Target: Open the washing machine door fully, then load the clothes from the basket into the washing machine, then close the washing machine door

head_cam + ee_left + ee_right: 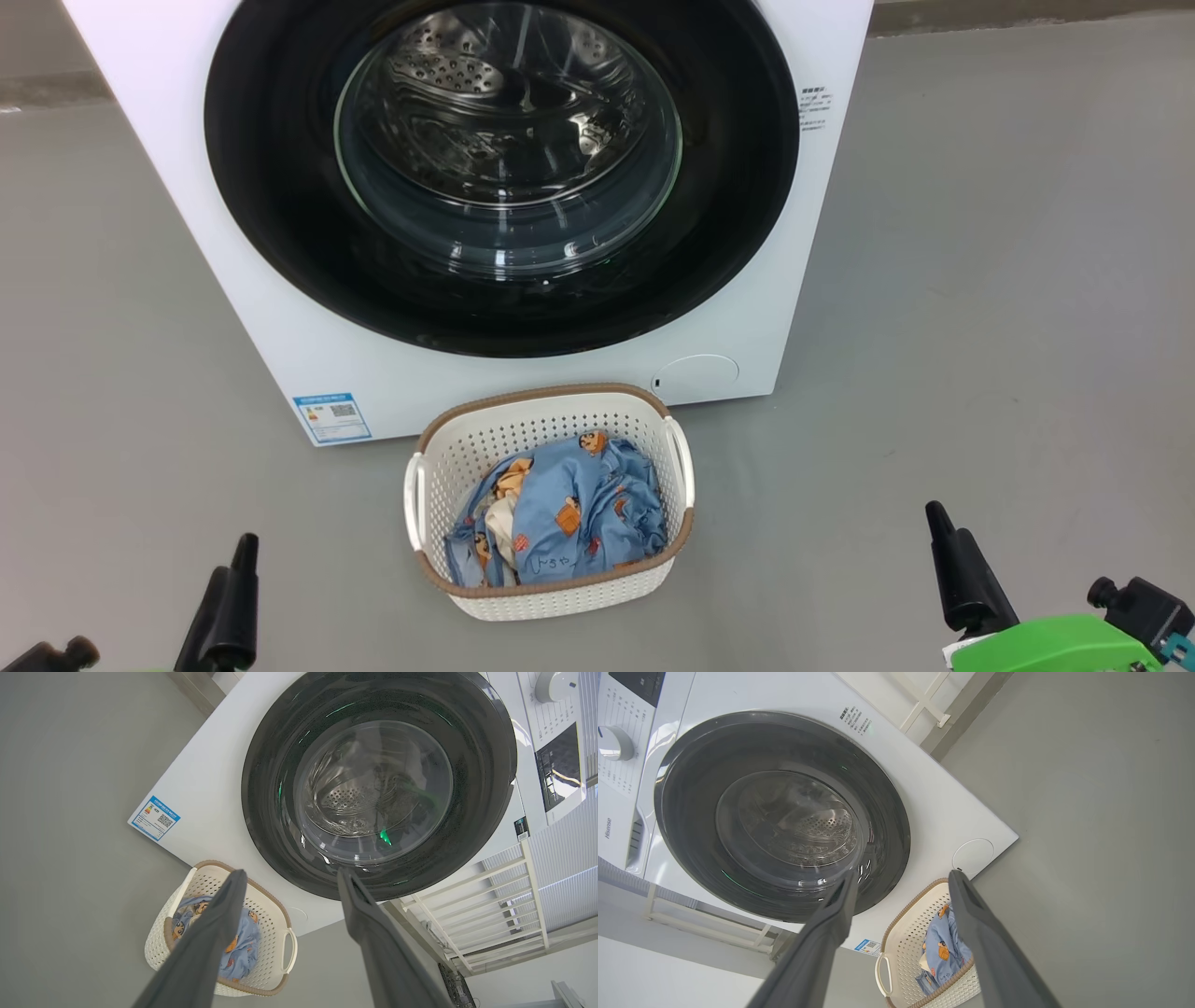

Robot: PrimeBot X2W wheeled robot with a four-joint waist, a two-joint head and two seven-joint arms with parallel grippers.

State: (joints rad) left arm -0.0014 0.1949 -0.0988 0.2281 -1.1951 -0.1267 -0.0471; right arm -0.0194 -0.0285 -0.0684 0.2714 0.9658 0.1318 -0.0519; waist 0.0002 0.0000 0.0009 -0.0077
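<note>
Two released: left pincer [290, 872], right pincer [904, 873].
Black-rimmed round glass door [271, 205]: sitting shut; opening step is calling for a rim hold.

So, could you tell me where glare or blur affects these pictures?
Head view: bright streaks on the glass of the washing machine door. Left wrist view: a green glint on that glass; left gripper fingers soft. Right wrist view: right gripper fingers blurred too; glare on the washing machine front.
</note>
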